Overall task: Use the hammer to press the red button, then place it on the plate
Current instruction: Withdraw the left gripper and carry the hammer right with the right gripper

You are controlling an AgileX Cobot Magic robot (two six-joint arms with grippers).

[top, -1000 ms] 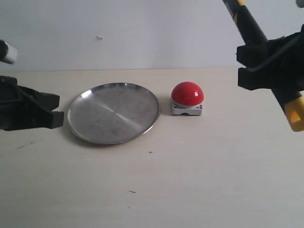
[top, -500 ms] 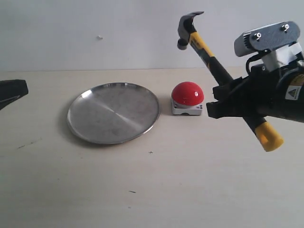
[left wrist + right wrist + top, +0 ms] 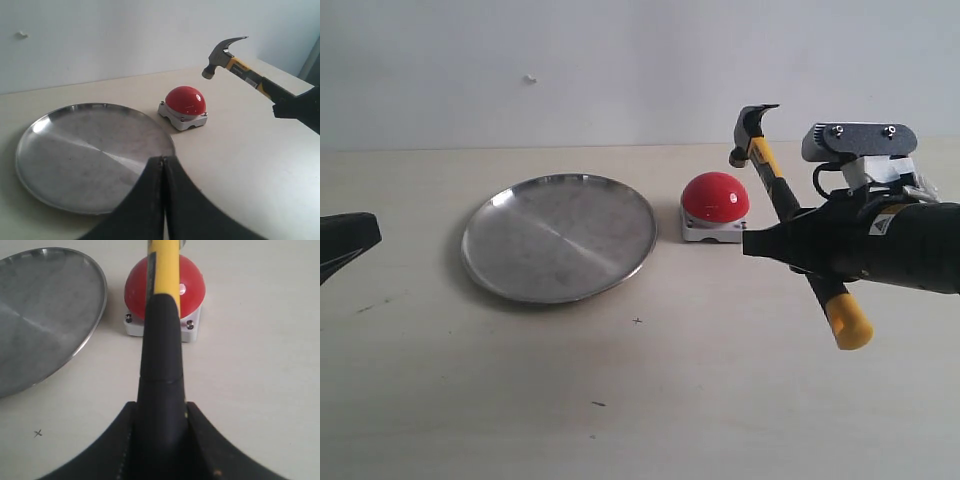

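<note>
My right gripper [image 3: 782,243] is shut on the black handle of the hammer [image 3: 782,198], held in the air. Its dark head [image 3: 219,56] hangs above and just to the right of the red button [image 3: 715,196], apart from it. The yellow end [image 3: 849,325] points down towards the table front. In the right wrist view the hammer [image 3: 161,305] runs straight over the red button [image 3: 190,287] from my right gripper [image 3: 161,410]. The silver plate [image 3: 520,262] lies empty left of the button. My left gripper [image 3: 163,161] is shut on nothing, near the plate [image 3: 45,140].
The button's light-grey square base [image 3: 713,231] rests on the pale wooden table [image 3: 650,400]. A white wall [image 3: 620,60] stands behind the table. My left gripper [image 3: 345,240] shows at the left edge of the exterior view.
My right arm has lowered and swung the hammer down, bringing its head from out of view above to just over the button. The left gripper has drawn back to the left edge.
</note>
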